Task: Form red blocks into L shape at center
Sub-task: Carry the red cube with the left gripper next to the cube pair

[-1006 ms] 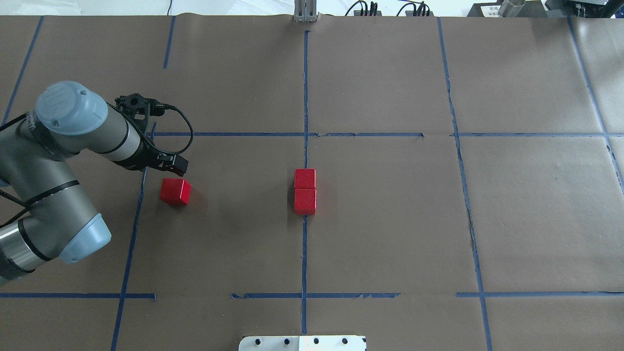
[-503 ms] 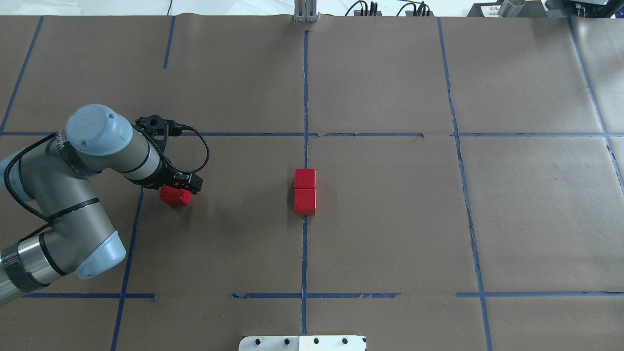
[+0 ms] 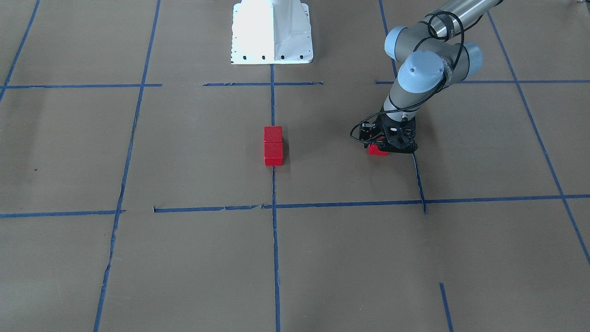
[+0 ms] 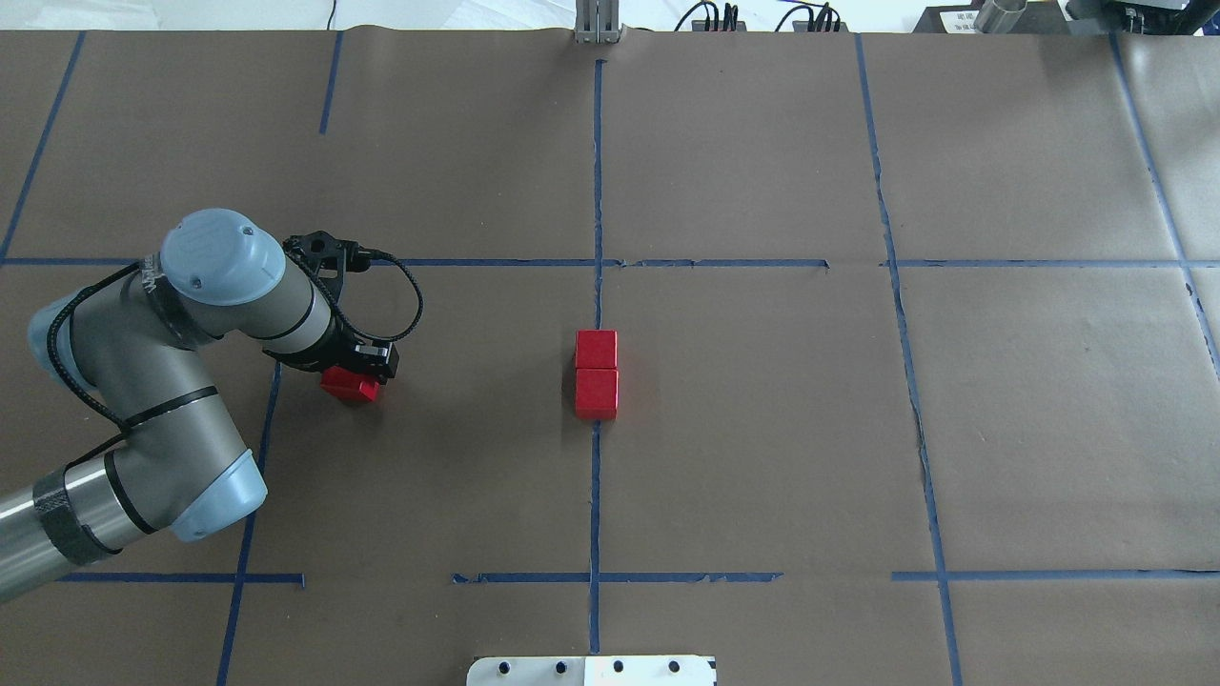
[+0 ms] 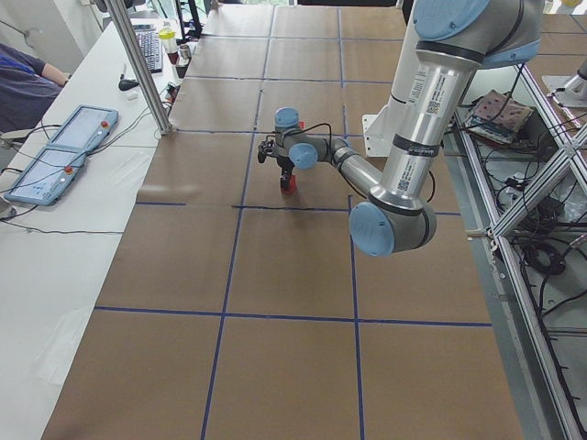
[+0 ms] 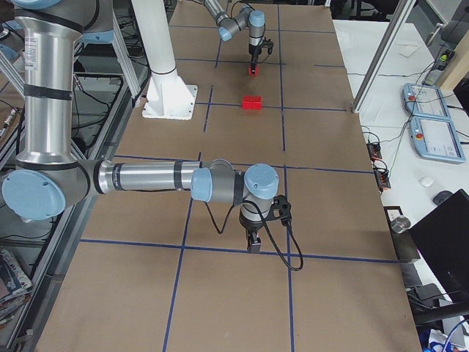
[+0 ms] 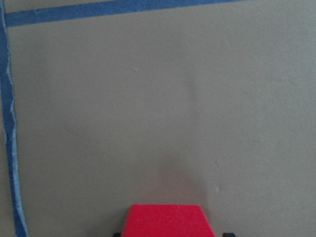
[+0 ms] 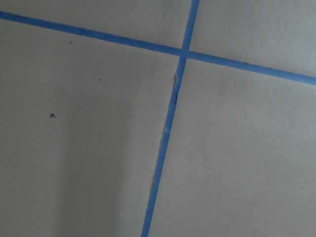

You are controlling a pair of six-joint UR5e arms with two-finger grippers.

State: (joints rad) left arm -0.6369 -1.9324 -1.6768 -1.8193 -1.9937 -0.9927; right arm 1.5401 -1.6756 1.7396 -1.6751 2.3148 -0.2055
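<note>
L wrist cam alone shows small bright-red cube (image 7: 165,221) betw. left claw (image 4: 362,370) tips; pinching or not, can't tell. Overhead: cube just inside center square (image 4: 762,429) left edge. 1 s ago claw stood beside it, now over it.

Left gripper (image 4: 357,372) low, jaws apart

left end effector (image 4: 362,368) lowered, straddling lone red block (image 4: 347,388)

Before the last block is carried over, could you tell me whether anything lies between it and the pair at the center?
Nothing visible does. The lone red block sits at the left claw, and only bare brown paper lies between it and the two touching blocks at the center.
</note>
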